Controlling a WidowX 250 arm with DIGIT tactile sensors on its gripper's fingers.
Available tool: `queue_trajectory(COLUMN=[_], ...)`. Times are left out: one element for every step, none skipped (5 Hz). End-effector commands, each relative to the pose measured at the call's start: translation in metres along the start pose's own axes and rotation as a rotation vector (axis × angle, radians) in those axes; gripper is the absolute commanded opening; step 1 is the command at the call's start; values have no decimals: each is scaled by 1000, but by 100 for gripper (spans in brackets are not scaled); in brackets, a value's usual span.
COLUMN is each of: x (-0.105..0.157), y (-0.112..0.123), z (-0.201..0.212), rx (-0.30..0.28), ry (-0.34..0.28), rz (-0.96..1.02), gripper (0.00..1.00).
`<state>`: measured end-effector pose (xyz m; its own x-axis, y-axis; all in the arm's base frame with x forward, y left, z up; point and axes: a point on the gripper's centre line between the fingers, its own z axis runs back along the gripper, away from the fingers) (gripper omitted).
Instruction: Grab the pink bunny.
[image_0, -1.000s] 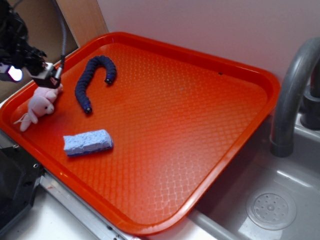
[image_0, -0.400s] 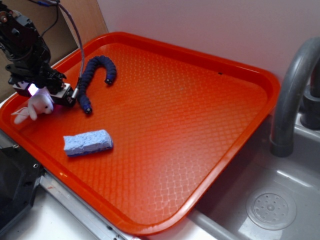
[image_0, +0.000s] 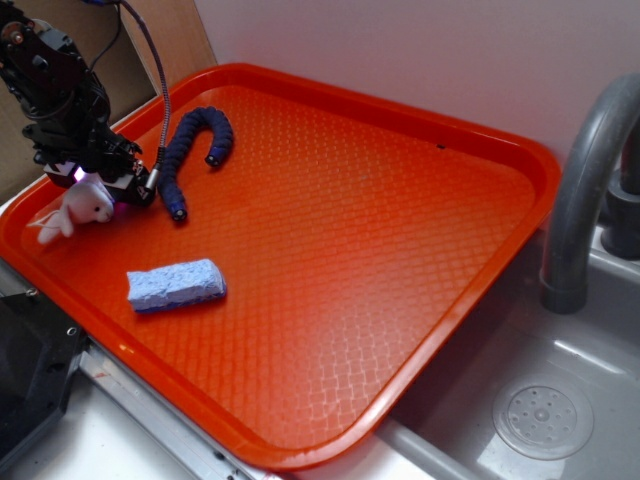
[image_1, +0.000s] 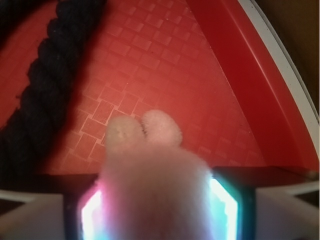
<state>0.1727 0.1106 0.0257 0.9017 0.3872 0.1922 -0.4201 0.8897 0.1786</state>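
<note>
Far left of the exterior frame: black robot gripper (image_0: 92, 190) has its fingers clamped on the small pale pink plush bunny (image_0: 80, 209), above the orange plastic tray (image_0: 420, 260). Dark blue plush worm (image_0: 188, 155) lies just right; light blue rectangular sponge (image_0: 176, 284) below.

**Non-task items in view**

Orange tray (image_0: 420, 330): waffle-textured floor, raised rim, set beside a grey sink basin (image_0: 560, 400) with a round drain cover (image_0: 541, 420). Grey faucet pipe (image_0: 585, 190) rises at right. Dark blue plush worm (image_0: 190, 155) lies curled near the tray's far-left area. Light blue sponge (image_0: 176, 285) rests flat near the front-left rim, well apart from the worm.
</note>
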Motion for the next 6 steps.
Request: queue_trajectory(x=[18, 29, 33, 37, 39, 43], y=[5, -6, -33, -53, -69, -77], z=[46, 85, 140, 181, 213, 213], rx=[-13, -94, -220, -322, -410, -432], ry=[-16, 18, -36, -72, -126, -131], rz=[-125, -213, -289, -336, -360, -446], gripper=[0, 0, 0, 0, 0, 0])
